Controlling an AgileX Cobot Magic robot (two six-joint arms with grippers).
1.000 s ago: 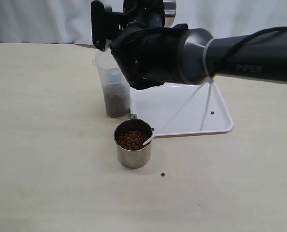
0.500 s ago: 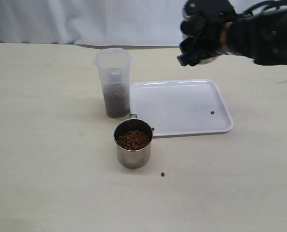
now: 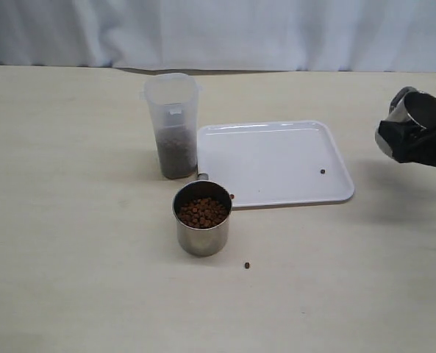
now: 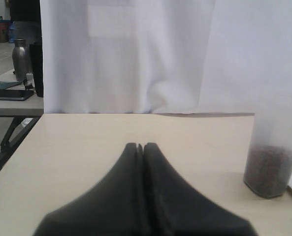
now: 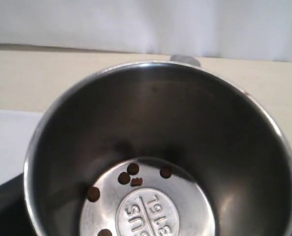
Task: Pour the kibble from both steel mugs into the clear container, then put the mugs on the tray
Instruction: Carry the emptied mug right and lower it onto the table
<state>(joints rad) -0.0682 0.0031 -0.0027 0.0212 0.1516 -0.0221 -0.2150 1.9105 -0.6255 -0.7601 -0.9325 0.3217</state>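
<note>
Now the right fingers (image 3: 412, 145) are gripping a nearly empty steel mug (image 5: 155, 147) out at three o'clock of the white tray (image 3: 276, 158), with only a little kibble (image 5: 128, 173) lying in its bottom. The left fingers (image 4: 128, 196) are pressing together on nothing. The second steel mug (image 3: 202, 228), full of kibble, is standing on the table (image 3: 70, 257) at six o'clock of the partly filled clear container (image 3: 173, 121), just beside the tray's seven o'clock corner.

Standing mug (image 3: 202, 235) and held mug (image 5: 224, 147): shiny steel outside, duller brushed finish inside. Canister (image 3: 172, 103): translucent, faintly frosted plastic. Tray (image 3: 276, 147): glossy white plastic. Kibble (image 3: 202, 212): dull, rough brown. Table (image 3: 70, 243): smooth matt beige. Curtain (image 3: 203, 33): white cloth. Left gripper (image 4: 141, 146): matt black.
</note>
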